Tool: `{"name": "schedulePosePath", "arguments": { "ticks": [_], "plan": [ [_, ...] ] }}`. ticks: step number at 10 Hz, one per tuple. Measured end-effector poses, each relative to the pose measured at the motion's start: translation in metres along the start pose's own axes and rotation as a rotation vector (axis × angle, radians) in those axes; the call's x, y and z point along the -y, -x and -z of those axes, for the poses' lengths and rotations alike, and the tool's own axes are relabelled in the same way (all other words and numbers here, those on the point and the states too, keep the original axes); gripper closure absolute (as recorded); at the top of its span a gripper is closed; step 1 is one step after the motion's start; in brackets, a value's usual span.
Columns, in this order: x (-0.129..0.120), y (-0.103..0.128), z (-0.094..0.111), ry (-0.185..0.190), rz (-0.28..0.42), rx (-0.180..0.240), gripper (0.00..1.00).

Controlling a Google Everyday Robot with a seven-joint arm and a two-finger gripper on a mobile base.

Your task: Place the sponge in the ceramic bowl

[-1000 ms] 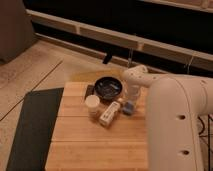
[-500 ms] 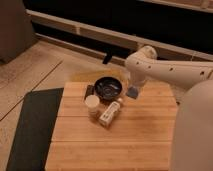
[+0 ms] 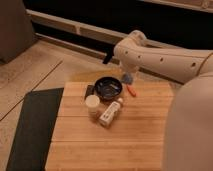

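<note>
The dark glossy ceramic bowl (image 3: 108, 87) sits at the back of the wooden table (image 3: 120, 142). My gripper (image 3: 127, 76) hangs from the white arm just to the bowl's right, above the table's far edge. It is shut on the light-blue sponge (image 3: 128, 79), which shows below the wrist and is lifted off the wood. The sponge is beside the bowl's rim, not over its middle. Most of the fingers are hidden by the arm.
A cream cup (image 3: 92, 102) and a white bottle (image 3: 111, 113) lying on its side are in front of the bowl. A small orange-red item (image 3: 132, 91) lies to the bowl's right. A dark mat (image 3: 32, 125) covers the floor on the left. My white body (image 3: 192, 135) fills the right side.
The gripper rose from the table beside the bottle with the sponge in it and moved back toward the far edge, right of the bowl.
</note>
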Motion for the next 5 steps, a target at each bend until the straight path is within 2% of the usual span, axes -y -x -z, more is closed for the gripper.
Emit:
{"name": "schedulePosePath", "arguments": {
  "ticks": [2,3,5],
  "plan": [
    [-0.036,0.008,-0.004,0.048,0.064,0.009,1.0],
    [-0.049,0.005,-0.009,0.074,0.086,0.001,1.0],
    [-0.062,-0.006,-0.03,0.102,0.112,-0.044,1.0]
  ]
}}
